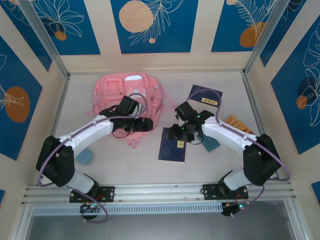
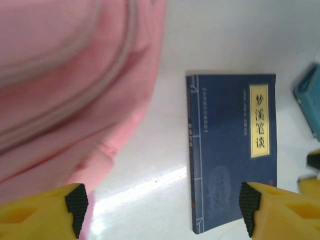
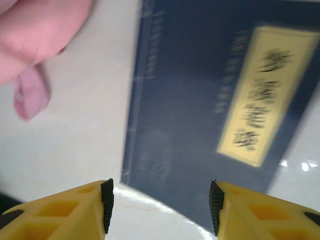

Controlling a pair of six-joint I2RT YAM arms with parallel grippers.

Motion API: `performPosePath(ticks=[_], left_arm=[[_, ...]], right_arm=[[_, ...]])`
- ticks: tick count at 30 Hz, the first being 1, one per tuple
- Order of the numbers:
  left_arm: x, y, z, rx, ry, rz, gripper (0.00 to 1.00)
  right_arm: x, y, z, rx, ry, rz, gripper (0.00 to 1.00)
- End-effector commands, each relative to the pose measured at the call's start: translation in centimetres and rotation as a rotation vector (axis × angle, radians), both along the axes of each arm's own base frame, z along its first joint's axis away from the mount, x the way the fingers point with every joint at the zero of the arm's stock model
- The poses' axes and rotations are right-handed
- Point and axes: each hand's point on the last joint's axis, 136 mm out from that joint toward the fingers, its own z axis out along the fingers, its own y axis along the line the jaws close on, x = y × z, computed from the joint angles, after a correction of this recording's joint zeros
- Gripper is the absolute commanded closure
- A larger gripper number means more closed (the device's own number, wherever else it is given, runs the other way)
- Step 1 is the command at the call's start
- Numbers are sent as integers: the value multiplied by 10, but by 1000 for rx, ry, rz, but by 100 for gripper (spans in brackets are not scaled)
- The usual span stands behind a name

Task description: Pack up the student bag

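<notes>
The pink student bag (image 1: 127,95) lies flat at the back left of the table, with its white zipper trim facing up. My left gripper (image 1: 145,125) hovers off the bag's near right edge, open, with nothing held between its fingers (image 2: 162,210). The bag's fabric (image 2: 65,90) fills the upper left of the left wrist view. A dark blue booklet (image 1: 172,147) with a yellow title label lies right of the bag. My right gripper (image 1: 179,134) is open above the booklet's (image 3: 210,110) far part, holding nothing (image 3: 160,205). A pink strap tab (image 3: 30,97) hangs beside it.
A second dark blue booklet (image 1: 204,96) lies at the back right. A teal case (image 1: 210,144) sits under my right arm, and another teal item (image 1: 85,156) lies by my left arm. An orange object (image 1: 237,124) rests at the right. Walls enclose the table.
</notes>
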Motion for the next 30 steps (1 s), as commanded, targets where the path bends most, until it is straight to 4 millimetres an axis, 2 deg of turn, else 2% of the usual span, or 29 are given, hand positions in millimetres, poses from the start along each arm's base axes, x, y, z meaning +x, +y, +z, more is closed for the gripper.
performPosePath(ticks=[1,5,7,9,11,13,18,24,30], left_arm=[[-10,-34,-1,-33,34,-50,22],[-23,-56,-20,11,65,-86,24],[-27,-64,-31,26,89,-92,26],[-28,-71,-39,27,109,-100,35],[-30,-76,-47,36,129,-111,39],[-32,-78,-56,44,151,-112,43],[-34,-78,-72,67,191,-108,44],[-39,-88,-80,34,238,-122,44],[-42,-92,-83,17,263,-129,52]], right_arm=[[-2,-34,-28,-81,81,-177,47],[-3,-44,-46,-89,121,-232,52],[-4,-48,-56,-109,142,-242,59],[-6,-52,-64,-140,159,-249,65],[-9,-55,-72,-161,172,-261,70],[-10,-56,-77,-162,181,-263,71],[-14,-56,-84,-161,196,-259,70],[-17,-57,-93,-163,228,-251,71],[-19,-56,-98,-154,241,-250,72]])
